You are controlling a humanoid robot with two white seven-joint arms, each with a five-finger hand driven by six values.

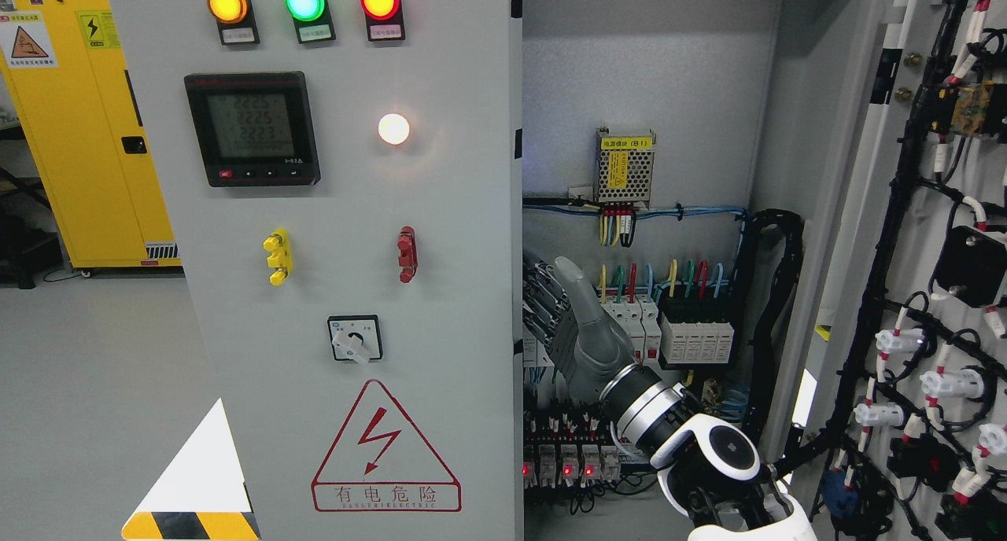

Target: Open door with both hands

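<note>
Cabinet work stands half done: we see the right door (905, 250) swung wide, while our right hand (570, 329), fingers extended and holding nothing, reaches behind the closed left door (346, 289).

Grey door (346, 289) (amber, green, red lamps (304, 2)); yellow cabinet (79, 132) behind.

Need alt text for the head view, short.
The robot's right hand reaches into an open grey electrical cabinet, fingers at the inner edge of the closed left grey door. That door carries four lit indicator lamps, a digital meter and a red lightning warning triangle; the right door stands swung open.
</note>
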